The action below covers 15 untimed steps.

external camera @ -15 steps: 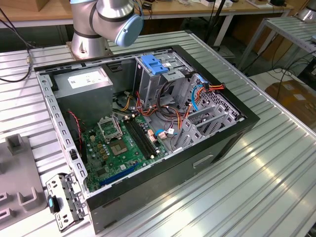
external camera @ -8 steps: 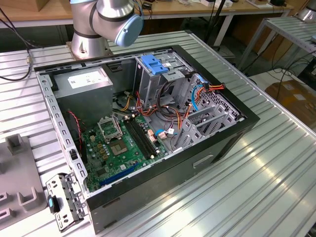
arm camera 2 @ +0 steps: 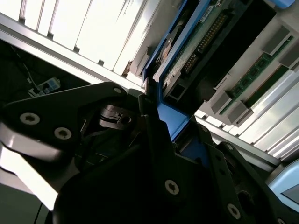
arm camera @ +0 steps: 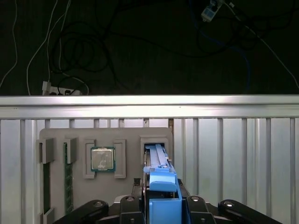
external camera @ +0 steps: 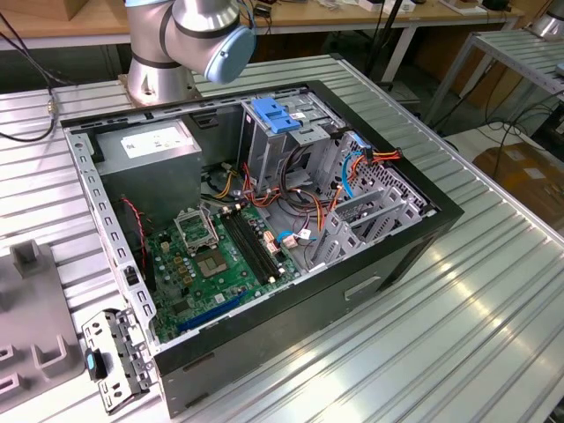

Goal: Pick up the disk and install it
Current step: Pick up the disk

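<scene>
Grey fixture tray [arm camera: 126,135] lies by the worktop [arm camera: 233,158] edge. Across it in the first wrist view:
- memory stick [arm camera: 68,177]
- processor chip [arm camera: 103,159]
- the disk [arm camera: 157,156], standing on edge at the tray's slot; seated or just clear of it, can't tell

Gripper [arm camera: 162,198] is pinching the disk's blue carrier rail.

Risks:
- The hold is on plastic alone, so a skewed pull could bind the disk in the slot, drag the tray, or let the rail slip.
- The bare circuit-board face could scrape.

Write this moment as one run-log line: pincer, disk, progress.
stage: pick-up | pincer: closed on disk | disk: on edge in grey tray slot, beside processor chip | installed: not yet
</scene>
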Each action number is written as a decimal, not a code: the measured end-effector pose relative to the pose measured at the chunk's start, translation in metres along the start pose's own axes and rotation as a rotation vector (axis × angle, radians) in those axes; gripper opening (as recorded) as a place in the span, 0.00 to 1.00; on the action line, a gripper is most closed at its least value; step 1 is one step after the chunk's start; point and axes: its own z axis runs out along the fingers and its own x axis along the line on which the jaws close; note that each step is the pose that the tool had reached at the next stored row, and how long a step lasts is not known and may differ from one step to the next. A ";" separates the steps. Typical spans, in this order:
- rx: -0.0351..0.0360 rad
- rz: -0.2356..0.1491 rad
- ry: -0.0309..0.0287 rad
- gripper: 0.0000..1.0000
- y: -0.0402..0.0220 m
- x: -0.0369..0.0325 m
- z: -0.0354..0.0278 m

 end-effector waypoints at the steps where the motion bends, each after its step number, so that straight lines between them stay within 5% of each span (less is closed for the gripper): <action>1: 0.0000 0.000 0.0010 0.37 0.0000 0.0000 -0.0014; 15: 0.0001 0.000 0.0067 0.37 0.0003 0.0005 -0.0267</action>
